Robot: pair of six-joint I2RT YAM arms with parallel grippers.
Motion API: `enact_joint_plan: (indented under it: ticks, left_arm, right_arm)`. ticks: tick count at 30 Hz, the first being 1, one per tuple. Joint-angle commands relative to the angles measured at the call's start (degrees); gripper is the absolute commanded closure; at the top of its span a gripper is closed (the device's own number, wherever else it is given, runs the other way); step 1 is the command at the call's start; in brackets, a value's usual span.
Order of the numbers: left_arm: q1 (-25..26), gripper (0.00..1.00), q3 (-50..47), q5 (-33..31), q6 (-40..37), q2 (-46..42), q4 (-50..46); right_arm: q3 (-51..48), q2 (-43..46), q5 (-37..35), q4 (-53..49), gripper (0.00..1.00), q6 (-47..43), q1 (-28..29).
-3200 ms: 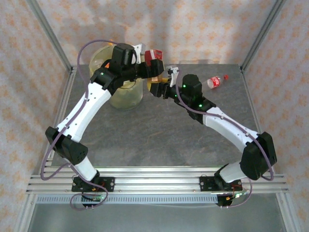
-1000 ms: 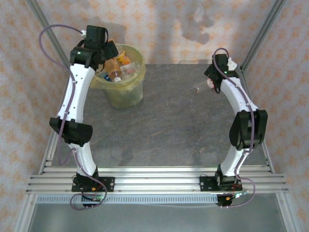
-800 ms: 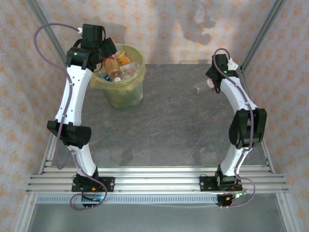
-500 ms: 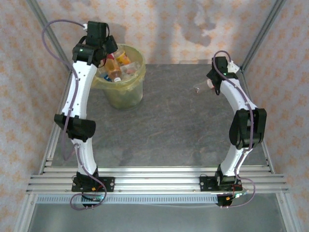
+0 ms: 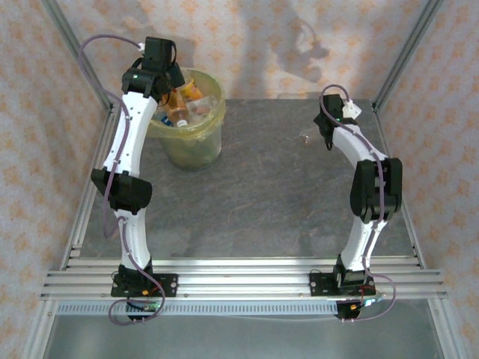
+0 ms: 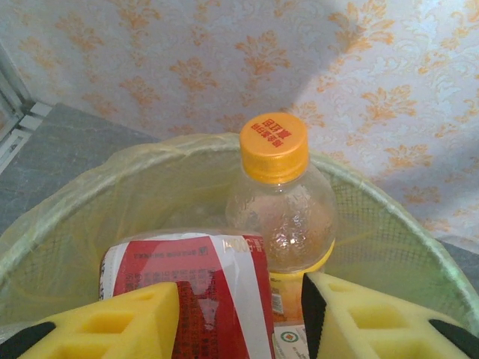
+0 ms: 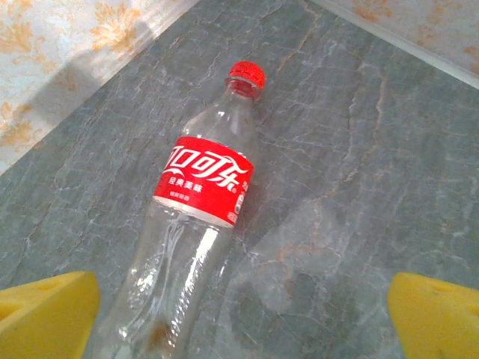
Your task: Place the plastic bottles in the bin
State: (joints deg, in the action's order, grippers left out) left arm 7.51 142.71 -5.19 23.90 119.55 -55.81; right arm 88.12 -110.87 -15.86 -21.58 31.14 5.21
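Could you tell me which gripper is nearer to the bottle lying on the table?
Right. The right gripper hangs open directly above the red-capped bottle; the left gripper is across the table, over the bin.

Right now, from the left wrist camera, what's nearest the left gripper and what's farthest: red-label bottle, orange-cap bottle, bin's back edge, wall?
1. Red-label bottle, lowest, right at the left gripper.
2. Orange-cap bottle, just behind it.
3. Bin's back edge, behind both bottles.
4. Wall, beyond the bin.
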Motion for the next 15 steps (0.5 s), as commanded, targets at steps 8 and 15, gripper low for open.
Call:
enact_joint_plan:
  ticks: [8, 15]
  left_arm:
    - [-0.93, 0.55, -5.39, -1.21, 0.16, -0.79, 0.22]
    - [-0.95, 0.53, -5.95, -0.19, 0.67, -1.90, 0.18]
  right_arm:
    - [7.03, -8.99, 1.73, -2.58, 0.01, 2.04, 0.15]
    - [10.13, -13.33, 4.66, -3.80, 0.01, 3.81, 0.07]
